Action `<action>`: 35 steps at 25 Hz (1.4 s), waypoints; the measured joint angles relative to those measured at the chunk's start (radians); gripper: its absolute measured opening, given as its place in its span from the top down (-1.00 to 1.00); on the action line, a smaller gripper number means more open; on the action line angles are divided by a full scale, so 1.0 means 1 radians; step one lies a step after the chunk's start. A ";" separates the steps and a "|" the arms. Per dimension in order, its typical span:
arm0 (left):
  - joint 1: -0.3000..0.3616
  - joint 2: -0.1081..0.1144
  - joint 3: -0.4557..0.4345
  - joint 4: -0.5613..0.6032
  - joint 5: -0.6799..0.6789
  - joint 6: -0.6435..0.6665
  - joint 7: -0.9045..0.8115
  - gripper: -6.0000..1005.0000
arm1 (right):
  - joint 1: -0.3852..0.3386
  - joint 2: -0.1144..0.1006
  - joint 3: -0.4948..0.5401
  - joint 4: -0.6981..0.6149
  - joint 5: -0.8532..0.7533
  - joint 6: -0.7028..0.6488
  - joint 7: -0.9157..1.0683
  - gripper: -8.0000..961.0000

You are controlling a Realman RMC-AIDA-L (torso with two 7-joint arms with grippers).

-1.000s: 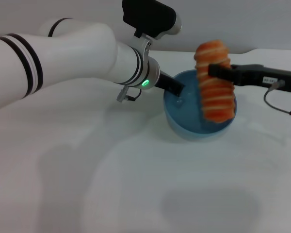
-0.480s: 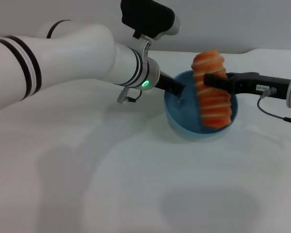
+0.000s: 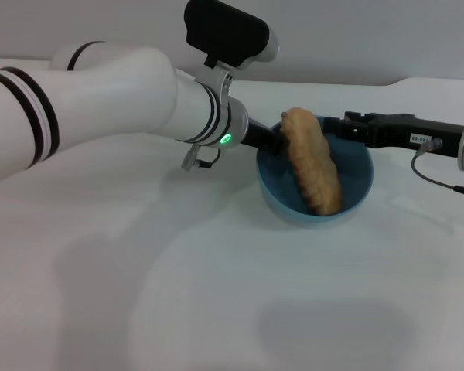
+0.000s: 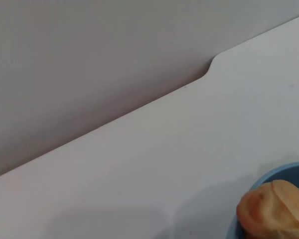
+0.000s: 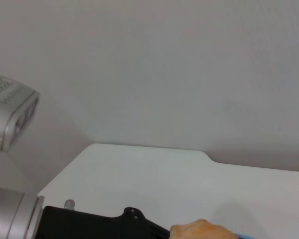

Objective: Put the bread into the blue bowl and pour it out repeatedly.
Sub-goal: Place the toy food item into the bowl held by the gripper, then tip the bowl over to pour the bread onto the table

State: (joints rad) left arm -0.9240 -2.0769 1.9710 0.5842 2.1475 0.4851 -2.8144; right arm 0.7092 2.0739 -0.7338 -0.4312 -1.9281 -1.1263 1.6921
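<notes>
The bread lies tilted in the blue bowl, tan underside up, one end propped on the far left rim. My left gripper is shut on the bowl's left rim. My right gripper is open and empty just over the bowl's far right rim, apart from the bread. The left wrist view shows one end of the bread and a bit of the bowl's rim. The right wrist view shows the bread's tip beside the left arm's black finger.
The bowl stands on a white table with a pale wall behind. The table's back edge has a notch beyond the bowl. A cable hangs from my right arm at the right.
My right gripper lowered the bread into the bowl and let it go. The bread tipped over, underside up. The right gripper stayed over the bowl.
</notes>
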 joint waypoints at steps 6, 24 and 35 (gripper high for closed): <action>0.010 0.000 0.000 0.013 0.000 -0.005 0.003 0.99 | -0.096 -0.005 0.001 -0.090 0.140 -0.021 -0.014 -0.20; -0.127 0.001 0.088 -0.005 0.089 -0.214 0.079 0.99 | -0.402 -0.005 0.188 -0.001 0.481 0.063 -0.556 -0.19; -0.184 -0.001 0.117 -0.005 0.272 -0.290 0.079 0.99 | -0.398 -0.005 0.192 0.041 0.494 0.062 -0.583 -0.19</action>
State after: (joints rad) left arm -1.1082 -2.0776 2.0881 0.5790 2.4194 0.1951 -2.7350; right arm 0.3117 2.0694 -0.5421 -0.3904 -1.4343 -1.0644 1.1087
